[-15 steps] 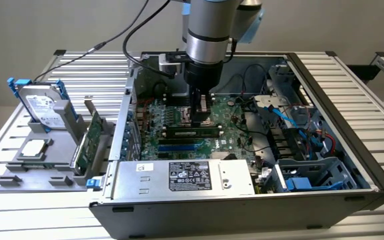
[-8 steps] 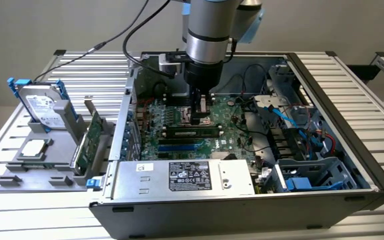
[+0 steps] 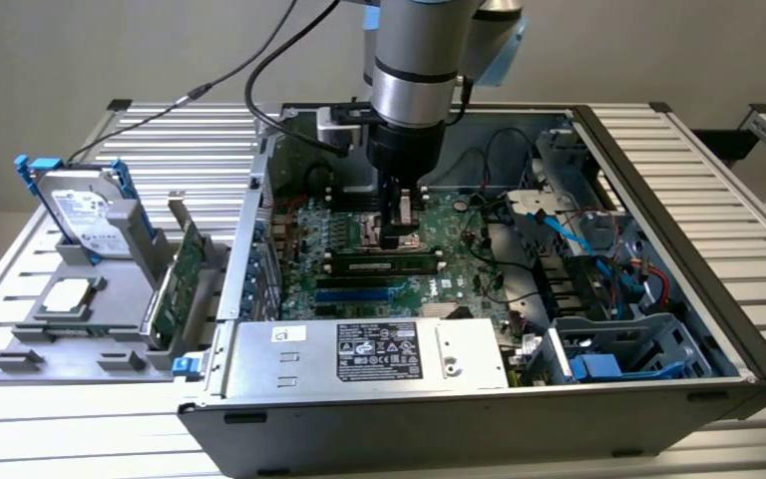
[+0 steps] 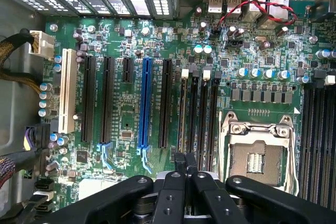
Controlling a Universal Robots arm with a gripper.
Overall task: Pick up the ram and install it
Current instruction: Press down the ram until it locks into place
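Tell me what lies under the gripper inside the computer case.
Under the gripper lies the green motherboard: black memory slots directly below, the CPU socket beside them. The fingers cover the slots' near ends.

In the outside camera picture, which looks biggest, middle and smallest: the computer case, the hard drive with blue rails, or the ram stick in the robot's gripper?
Largest to smallest, as they look in the exterior view:
1. computer case, by far.
2. hard drive with blue rails.
3. ram, a thin stick held upright in the gripper, partly hidden, so it may look smaller than it is.
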